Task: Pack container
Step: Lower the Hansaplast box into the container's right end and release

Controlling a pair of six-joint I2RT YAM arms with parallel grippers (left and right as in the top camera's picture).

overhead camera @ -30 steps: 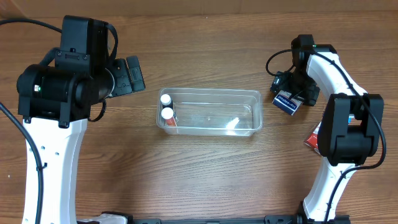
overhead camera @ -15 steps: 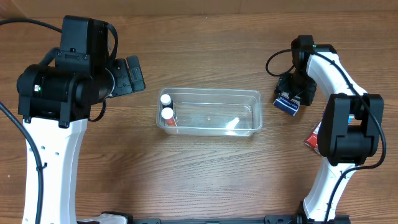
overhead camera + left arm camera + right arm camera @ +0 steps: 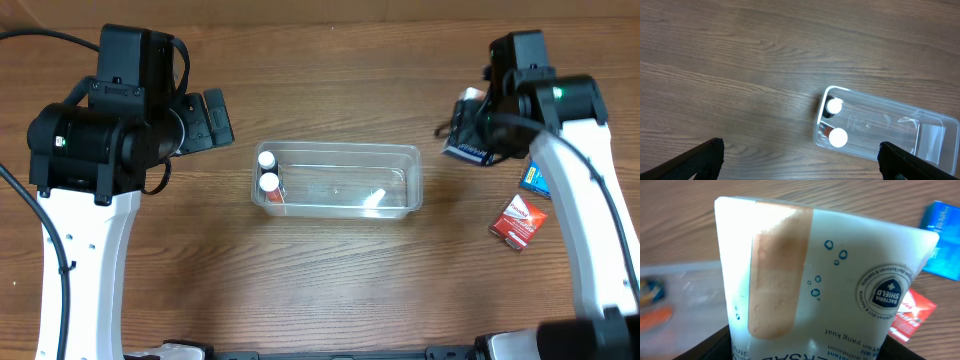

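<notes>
Container [image 3: 340, 147]: clear bin at table centre, long axis running left to right, between the two arms.
Contents: two white-capped bottles [image 3: 267, 171] upright at its left end; the middle and right end appear free.
Right gripper [image 3: 470, 138]: clamped on a white plaster box [image 3: 830, 280], just beyond the bin's right end.
Left gripper [image 3: 215, 120]: fingers apart, holding nothing, off the bin's left end.
Bearing: bin lies left of the held box; right arm nearer.
Loose stock: blue packet [image 3: 535, 178], red packet [image 3: 518, 220], on the table further right.
</notes>
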